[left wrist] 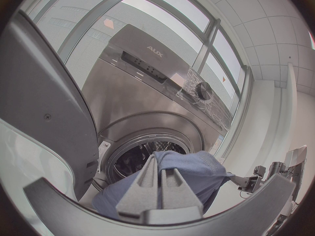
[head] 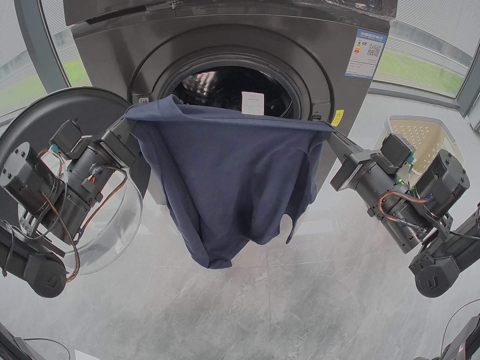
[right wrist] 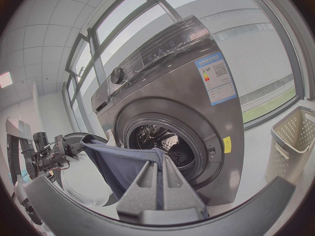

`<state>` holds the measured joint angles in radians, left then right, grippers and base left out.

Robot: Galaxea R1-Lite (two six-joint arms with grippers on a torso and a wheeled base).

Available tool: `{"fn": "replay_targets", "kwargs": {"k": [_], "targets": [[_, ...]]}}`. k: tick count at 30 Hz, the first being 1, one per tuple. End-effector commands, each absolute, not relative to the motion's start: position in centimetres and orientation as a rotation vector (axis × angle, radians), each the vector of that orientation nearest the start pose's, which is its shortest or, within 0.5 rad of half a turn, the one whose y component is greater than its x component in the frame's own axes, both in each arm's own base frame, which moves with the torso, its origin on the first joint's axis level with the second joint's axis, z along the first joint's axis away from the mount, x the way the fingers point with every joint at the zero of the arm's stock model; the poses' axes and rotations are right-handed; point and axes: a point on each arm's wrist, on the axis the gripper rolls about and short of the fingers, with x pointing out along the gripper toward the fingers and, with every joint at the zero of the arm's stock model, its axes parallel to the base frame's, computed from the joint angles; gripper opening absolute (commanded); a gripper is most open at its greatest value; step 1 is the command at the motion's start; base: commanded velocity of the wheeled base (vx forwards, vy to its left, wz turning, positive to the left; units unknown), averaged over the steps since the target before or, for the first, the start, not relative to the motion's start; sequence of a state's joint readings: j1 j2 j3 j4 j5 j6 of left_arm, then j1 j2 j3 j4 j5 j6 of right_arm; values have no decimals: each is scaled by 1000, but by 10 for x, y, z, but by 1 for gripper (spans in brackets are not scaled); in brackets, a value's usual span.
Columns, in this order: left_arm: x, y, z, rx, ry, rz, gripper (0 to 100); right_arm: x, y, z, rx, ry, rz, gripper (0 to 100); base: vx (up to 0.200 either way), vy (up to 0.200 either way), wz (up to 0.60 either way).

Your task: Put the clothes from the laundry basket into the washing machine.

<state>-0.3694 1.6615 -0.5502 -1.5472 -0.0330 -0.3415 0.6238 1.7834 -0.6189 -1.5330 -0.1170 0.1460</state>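
The shirt is hanging before the washing machine, between the left gripper and right gripper, the laundry basket standing on its right.

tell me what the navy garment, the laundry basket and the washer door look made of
Navy garment: soft knit cloth, likely cotton jersey, matte; it drapes and folds.
Laundry basket: beige plastic, probably, with moulded perforated walls.
Washer door: dark, smooth grey rim, plastic or painted metal, around a clear bowl, glass or plastic.

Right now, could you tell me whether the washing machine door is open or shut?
Open: the door is swung out to the left, and the dark drum is exposed.
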Motion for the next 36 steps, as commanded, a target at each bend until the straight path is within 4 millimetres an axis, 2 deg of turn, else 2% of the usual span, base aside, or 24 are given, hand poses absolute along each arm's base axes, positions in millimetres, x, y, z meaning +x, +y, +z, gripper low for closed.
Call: {"fn": "replay_targets", "kwargs": {"k": [1,6,9,16,36], "targets": [[242,-96,224,-409,-383,-475,0,241,173,210,295,-349,531,0,0,0,0],[241,-99,225,-411,-387,-483,0,239,171,216,301,-369,529,0,0,0,0],[230,-106,232,-421,-400,-516,0,236,169,226,312,-401,527,0,0,0,0],[225,-105,237,-415,-410,-521,0,234,163,237,321,-438,516,0,0,0,0],[223,-109,232,-414,-389,-538,0,233,162,237,321,-438,514,0,0,0,0]]}}
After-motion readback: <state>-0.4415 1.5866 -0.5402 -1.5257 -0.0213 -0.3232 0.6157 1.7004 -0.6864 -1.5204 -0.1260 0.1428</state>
